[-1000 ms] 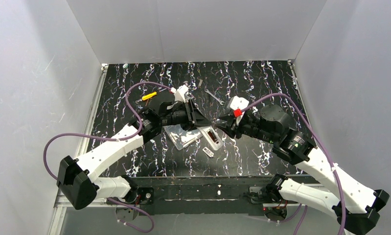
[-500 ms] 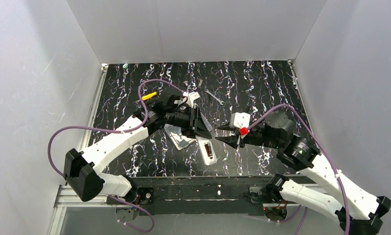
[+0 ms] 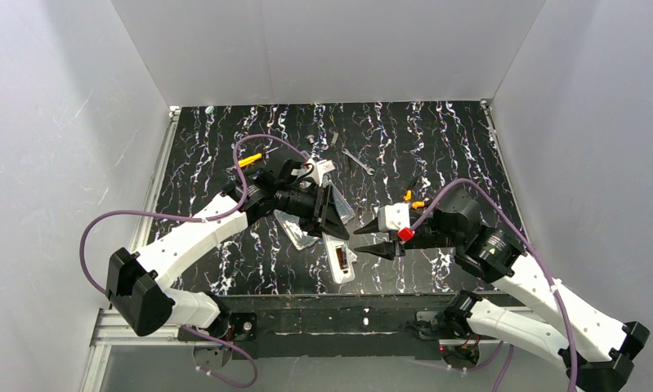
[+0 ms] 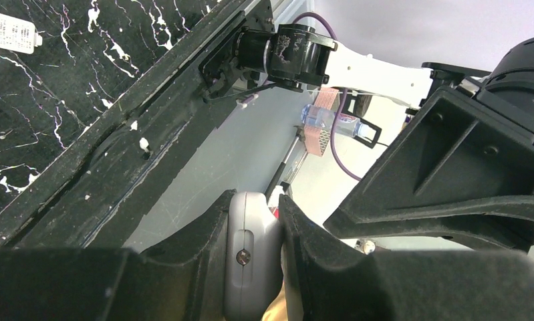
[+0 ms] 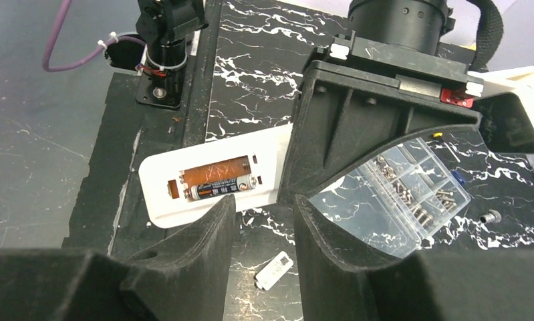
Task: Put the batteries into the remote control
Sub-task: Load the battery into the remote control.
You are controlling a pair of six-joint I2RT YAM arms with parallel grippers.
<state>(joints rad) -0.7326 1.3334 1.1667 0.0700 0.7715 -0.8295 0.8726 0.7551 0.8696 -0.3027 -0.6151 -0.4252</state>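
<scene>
1. Toward the left rear of the black, white-veined bench (image 3: 437,147), a small yellow object (image 3: 249,159) lies beside the left arm's purple cable. We cannot tell what it is.
2. The left claw (image 3: 337,231) is clamped on one end of the slim white plastic rectangular remote control (image 3: 340,261). In the left wrist view, its two black fingers (image 4: 197,254) press the remote's rounded sides from either side.
3. Beneath that claw, a clear plastic compartment box (image 5: 401,194) holding small metal screws rests on the bench.
4. The remote control reaches from the left claw toward the bench's near edge, with its back up and its compartment uncovered. One dark cylindrical battery (image 5: 220,190) lies in one slot, and the slot beside it shows bare copper-coloured lining. We cannot tell whether the remote's free end touches the bench.
5. A small flat white plastic piece (image 5: 275,271) lies on the bench near the remote, apart from it.
6. The right claw (image 3: 360,242) sits just right of the remote with its jaws parted and nothing between them. Its tips point at the remote without touching it.
</scene>
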